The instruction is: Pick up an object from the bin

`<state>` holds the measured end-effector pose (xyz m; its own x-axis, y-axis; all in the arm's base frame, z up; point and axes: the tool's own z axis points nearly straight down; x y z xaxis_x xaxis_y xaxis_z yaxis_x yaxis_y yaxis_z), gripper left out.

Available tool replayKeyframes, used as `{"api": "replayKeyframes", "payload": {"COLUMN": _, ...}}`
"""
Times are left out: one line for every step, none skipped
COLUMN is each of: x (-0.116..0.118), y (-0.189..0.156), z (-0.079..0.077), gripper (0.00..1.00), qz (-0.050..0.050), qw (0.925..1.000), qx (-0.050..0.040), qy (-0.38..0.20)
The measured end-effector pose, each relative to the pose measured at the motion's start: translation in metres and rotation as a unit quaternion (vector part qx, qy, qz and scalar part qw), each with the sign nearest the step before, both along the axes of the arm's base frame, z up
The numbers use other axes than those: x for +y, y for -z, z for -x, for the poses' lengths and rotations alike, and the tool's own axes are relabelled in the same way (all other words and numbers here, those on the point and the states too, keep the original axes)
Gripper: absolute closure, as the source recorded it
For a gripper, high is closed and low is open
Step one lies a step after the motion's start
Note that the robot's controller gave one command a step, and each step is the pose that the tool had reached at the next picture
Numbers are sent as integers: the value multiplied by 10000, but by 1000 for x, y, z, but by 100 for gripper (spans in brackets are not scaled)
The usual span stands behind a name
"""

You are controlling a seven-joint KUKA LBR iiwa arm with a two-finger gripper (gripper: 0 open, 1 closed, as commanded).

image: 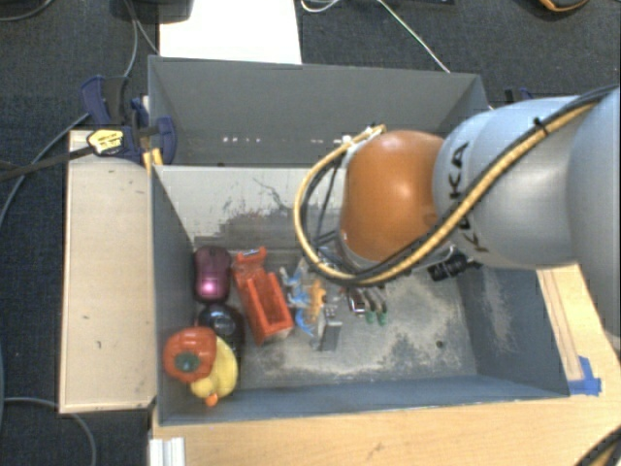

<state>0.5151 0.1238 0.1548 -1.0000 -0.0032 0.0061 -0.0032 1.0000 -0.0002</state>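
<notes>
My gripper (pixel 330 332) hangs low over the bin floor, just left of the middle, mostly hidden under the arm's wrist. Right beside it on the left lies an orange-red rectangular block (pixel 263 302), tilted along the floor. A small blue and orange piece (pixel 305 297) sits between that block and the gripper; whether they touch I cannot tell. Nothing shows as held.
More things crowd the bin's left side: a purple bulb-shaped toy (pixel 212 273), a black round thing (pixel 222 320), a red-orange tomato-like toy (pixel 189 353) and a yellow toy (pixel 221 374) in the front left corner. The arm spans the bin's right half.
</notes>
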Motion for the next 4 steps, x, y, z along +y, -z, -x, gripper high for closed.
{"api": "replayKeyframes", "payload": {"x": -1, "y": -4, "z": -2, "gripper": 0, "qz": -6, "qw": 10000, "qx": -40, "qy": 31}}
{"api": "replayKeyframes", "payload": {"x": 9, "y": 86, "z": -23, "gripper": 0, "qz": -21, "qw": 10000, "qx": -46, "qy": 43}}
{"api": "replayKeyframes", "payload": {"x": -12, "y": -23, "z": -17, "gripper": 0, "qz": -8, "qw": 9997, "qx": -45, "qy": 245}}
{"api": "replayKeyframes", "payload": {"x": -31, "y": 81, "z": -41, "gripper": 0, "qz": -28, "qw": 9973, "qx": -94, "qy": -724}}
